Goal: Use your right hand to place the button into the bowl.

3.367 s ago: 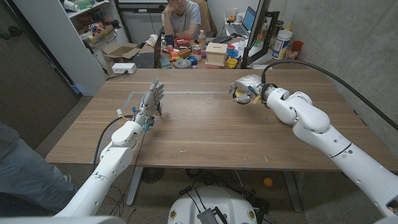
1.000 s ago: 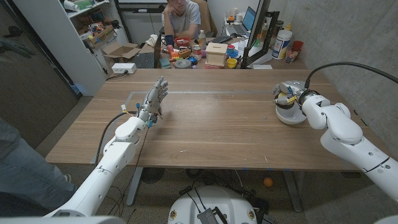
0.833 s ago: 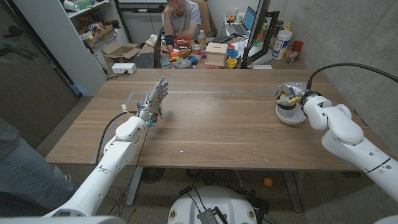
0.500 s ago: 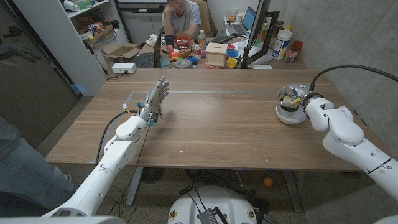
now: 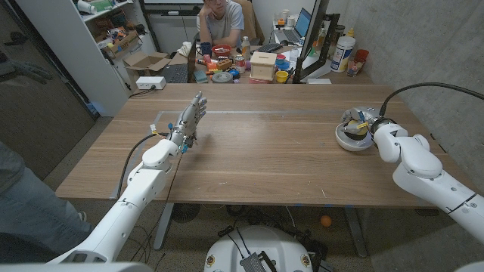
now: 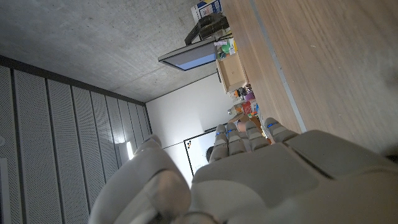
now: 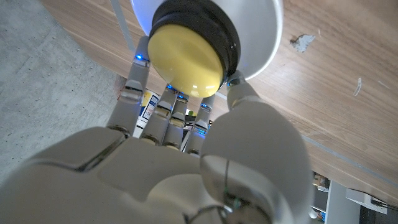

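Note:
The button (image 7: 186, 53) has a yellow cap on a black round base and sits inside the white bowl (image 7: 264, 31). In the head view the bowl (image 5: 342, 140) stands on the table's right side, with the button's dark base (image 5: 351, 130) inside it. My right hand (image 5: 360, 119) hovers at the bowl's far rim. In the right wrist view my right hand (image 7: 168, 168) has curled fingers (image 7: 134, 87) that are partly closed around the button, and its thumb sits by the rim. My left hand (image 5: 187, 121) stands upright at the table's left, fingers straight, holding nothing.
A person (image 5: 219, 19) sits behind the table at a cluttered desk. An open cardboard box (image 5: 144, 64) and a shelf stand at the back left. Someone's leg (image 5: 23, 204) shows at the left edge. A pale tape line (image 5: 227, 112) crosses the far tabletop.
My right hand travelled from the table's far middle to the bowl on the right, then sank and slid slightly right at the bowl. The left hand has stayed put.

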Robot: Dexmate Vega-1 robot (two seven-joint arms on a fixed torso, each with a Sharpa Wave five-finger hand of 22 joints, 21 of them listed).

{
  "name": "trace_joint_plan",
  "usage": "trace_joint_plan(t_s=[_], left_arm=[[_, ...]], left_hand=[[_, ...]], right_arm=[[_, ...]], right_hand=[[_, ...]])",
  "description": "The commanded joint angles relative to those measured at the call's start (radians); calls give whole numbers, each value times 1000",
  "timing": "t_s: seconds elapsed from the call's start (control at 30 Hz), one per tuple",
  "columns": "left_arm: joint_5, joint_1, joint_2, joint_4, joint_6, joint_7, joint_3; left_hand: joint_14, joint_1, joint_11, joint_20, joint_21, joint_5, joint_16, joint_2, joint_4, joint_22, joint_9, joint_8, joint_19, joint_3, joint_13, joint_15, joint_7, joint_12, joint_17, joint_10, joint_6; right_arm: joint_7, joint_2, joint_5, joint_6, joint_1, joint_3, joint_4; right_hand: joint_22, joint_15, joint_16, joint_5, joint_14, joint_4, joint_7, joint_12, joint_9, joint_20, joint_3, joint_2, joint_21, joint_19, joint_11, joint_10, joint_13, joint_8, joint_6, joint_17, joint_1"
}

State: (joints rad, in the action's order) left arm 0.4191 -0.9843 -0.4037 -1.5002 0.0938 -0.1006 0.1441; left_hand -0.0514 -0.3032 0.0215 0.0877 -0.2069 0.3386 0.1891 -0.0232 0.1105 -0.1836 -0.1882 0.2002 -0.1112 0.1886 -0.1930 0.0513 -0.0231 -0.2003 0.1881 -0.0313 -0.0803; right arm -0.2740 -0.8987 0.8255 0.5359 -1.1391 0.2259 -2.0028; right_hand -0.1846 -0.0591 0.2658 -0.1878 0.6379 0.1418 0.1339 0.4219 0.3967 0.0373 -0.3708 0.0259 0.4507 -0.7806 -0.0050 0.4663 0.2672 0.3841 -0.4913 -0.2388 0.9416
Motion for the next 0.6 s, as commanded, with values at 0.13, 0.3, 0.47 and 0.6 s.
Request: trace_joint_plan(t_s=[0.13, 0.3, 0.47, 0.6], left_arm=[[-11, 3, -2, -6, -12, -1, 7], [-13, 1, -3, -11, -15, 3, 6], [-12, -1, -2, -10, -17, 2, 6], [-12, 0, 0, -7, -16, 0, 7]], left_hand=[[3, -4, 8, 5, -2, -3, 4, 9, -2, -4, -2, 3, -2, -2, -3, 3, 1, -8, 2, -2, -7], [4, -5, 10, 6, -2, -3, 4, 10, -2, -4, -2, 4, -2, -3, -3, 3, 1, -8, 2, -1, -8], [4, -5, 10, 6, -2, -4, 4, 11, -3, -5, -2, 4, -3, -4, -3, 3, 2, -8, 2, 0, -8], [3, -6, 5, 5, -2, -4, 4, 11, -3, -5, -2, 4, -3, -4, -3, 4, 1, -9, 2, -3, -9]], right_arm=[[42, -14, -60, 29, 10, 38, 32], [52, -17, -76, 35, 19, 54, 43], [65, -25, -93, 40, 20, 60, 47], [67, -33, -101, 52, 22, 66, 44]], right_hand=[[-1, -28, 0, -8, 5, -6, 3, 3, 7, -106, -7, 89, -3, -98, -4, 5, 5, -5, -10, -5, 83], [-1, -25, 0, -8, 6, -6, 5, 2, 7, -106, -6, 90, -3, -99, -3, 3, 6, -6, -11, -6, 82], [-2, -9, -9, -7, -8, -6, 6, -3, 5, -102, -2, 82, -4, -98, 2, -6, 7, -16, 4, -4, 76], [-2, 17, -15, -6, -17, -6, 9, -11, 0, -91, 4, 73, -6, -93, 12, -20, 5, -26, 15, -3, 69]])
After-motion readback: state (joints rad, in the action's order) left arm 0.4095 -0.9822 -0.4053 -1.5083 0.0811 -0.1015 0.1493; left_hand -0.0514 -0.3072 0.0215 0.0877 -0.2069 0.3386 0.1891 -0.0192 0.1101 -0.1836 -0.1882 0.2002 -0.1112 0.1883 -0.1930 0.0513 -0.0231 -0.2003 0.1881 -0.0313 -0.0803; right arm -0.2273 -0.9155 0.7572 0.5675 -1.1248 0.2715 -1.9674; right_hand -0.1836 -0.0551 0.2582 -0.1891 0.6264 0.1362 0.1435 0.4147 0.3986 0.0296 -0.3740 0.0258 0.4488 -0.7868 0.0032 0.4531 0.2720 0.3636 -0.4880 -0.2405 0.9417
